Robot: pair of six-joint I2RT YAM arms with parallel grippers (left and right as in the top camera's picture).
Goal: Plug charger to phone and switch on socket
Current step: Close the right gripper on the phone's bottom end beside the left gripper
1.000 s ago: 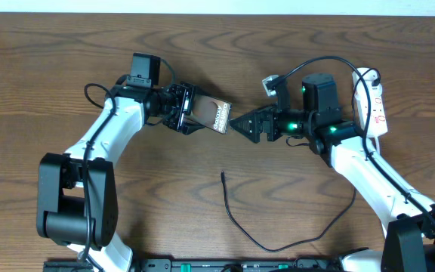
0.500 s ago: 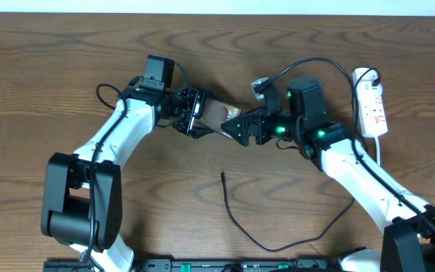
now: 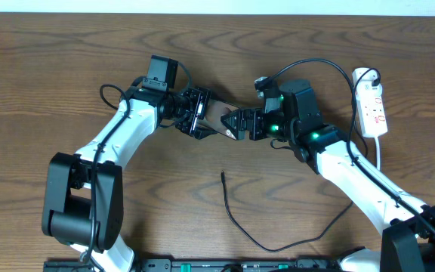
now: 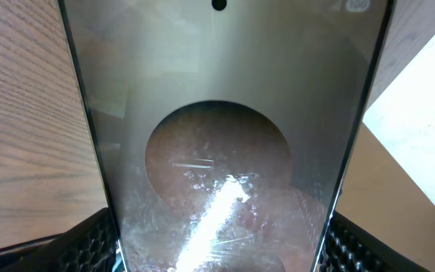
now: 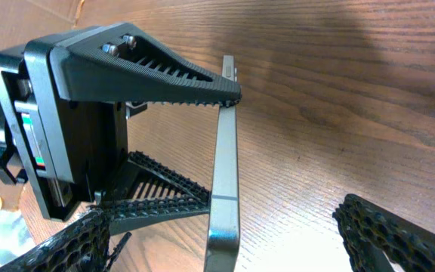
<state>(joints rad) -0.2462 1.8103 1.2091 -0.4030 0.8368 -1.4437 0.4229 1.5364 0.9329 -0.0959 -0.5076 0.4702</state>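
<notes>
One wood-grain table (image 3: 44, 75) underlies the left end effector (image 3: 210, 119) clamping the phone (image 3: 218, 115) and the right end effector (image 3: 232, 124), spread apart.

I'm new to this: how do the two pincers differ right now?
The left pincer is clamped on the phone, gripping its long side edges; the right pincer is open, spread wide either side of the phone's edge without touching it. The right arm shows green lights near its wrist; the left arm shows none. Both pincers are black, ribbed and two-fingered.
</notes>
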